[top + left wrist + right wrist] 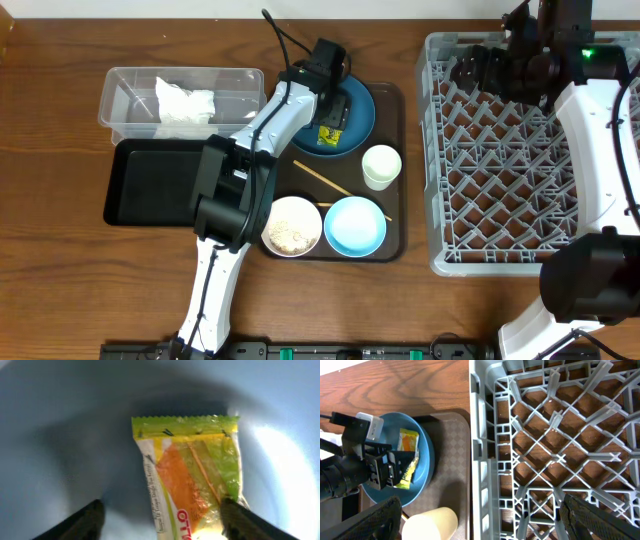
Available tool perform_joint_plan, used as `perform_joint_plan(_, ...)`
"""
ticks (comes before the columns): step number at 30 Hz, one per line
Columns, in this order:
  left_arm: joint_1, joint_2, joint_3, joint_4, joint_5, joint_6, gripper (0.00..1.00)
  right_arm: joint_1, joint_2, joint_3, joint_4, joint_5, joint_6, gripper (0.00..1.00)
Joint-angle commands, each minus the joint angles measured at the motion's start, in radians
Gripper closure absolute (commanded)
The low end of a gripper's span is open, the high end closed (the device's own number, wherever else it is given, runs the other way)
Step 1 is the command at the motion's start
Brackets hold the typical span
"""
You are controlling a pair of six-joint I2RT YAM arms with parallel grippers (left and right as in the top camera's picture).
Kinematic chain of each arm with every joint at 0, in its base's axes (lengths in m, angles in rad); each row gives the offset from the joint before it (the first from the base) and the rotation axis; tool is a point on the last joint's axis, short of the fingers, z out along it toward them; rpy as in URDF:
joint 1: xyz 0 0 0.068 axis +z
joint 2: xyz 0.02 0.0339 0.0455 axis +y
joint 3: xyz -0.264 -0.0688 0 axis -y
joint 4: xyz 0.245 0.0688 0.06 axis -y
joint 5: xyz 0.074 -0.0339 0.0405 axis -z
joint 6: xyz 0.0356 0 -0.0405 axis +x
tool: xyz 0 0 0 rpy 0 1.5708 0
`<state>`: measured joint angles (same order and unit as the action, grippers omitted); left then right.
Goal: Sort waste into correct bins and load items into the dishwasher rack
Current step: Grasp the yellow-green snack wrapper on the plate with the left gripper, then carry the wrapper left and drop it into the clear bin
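L claw (162,516) is released, jaws wide apart, straddling the lower end of the snack wrapper (190,470). The wrapper lies flat in the dark blue dish (358,128) on the brown tray (396,246), and one finger sits at the wrapper's edge. Risk 1, as I judge it: flat film on glaze offers no lip, so closing may skate over it or nip one corner only, w/ a drop en route to the black tray (150,185) or clear tub (125,85). Risk 2: tips pressing down could shove the dish toward the cup (381,165). I cannot tell tip-to-dish contact. R claw (482,520) hangs released and empty over the rack (520,160) corner, well apart.
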<state>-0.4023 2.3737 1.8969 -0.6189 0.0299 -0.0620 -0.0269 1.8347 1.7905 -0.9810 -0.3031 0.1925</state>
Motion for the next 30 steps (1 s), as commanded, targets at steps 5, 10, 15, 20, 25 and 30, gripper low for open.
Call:
perform_joint_plan(5, -0.012, 0.028, 0.005, -0.015, 0.015, -0.010, 0.81, 0.002, -0.015, 0.016, -0.002, -0.007, -0.018, 0.01)
perform_joint_plan(10, -0.011, 0.002, 0.018, -0.027, 0.015, -0.031, 0.94, 0.002, -0.015, 0.016, -0.003, -0.007, -0.018, 0.01)
perform_joint_plan(15, 0.033, -0.149, 0.034, -0.057, 0.011, -0.087, 0.94, 0.002, -0.015, 0.016, -0.003, -0.008, -0.018, 0.01)
perform_joint_plan(20, 0.134, -0.327, 0.034, -0.129, -0.046, -0.101, 0.94, 0.002, -0.015, 0.016, -0.004, -0.008, -0.018, 0.01)
perform_joint_plan(25, 0.261, -0.388, 0.034, -0.237, -0.155, -0.100, 0.94, 0.002, -0.015, 0.016, -0.003, -0.008, -0.018, 0.01)
perform_joint_plan(30, 0.371, -0.352, -0.001, -0.263, -0.150, -0.101, 0.94, 0.002, -0.015, 0.016, -0.003, -0.008, -0.018, 0.01)
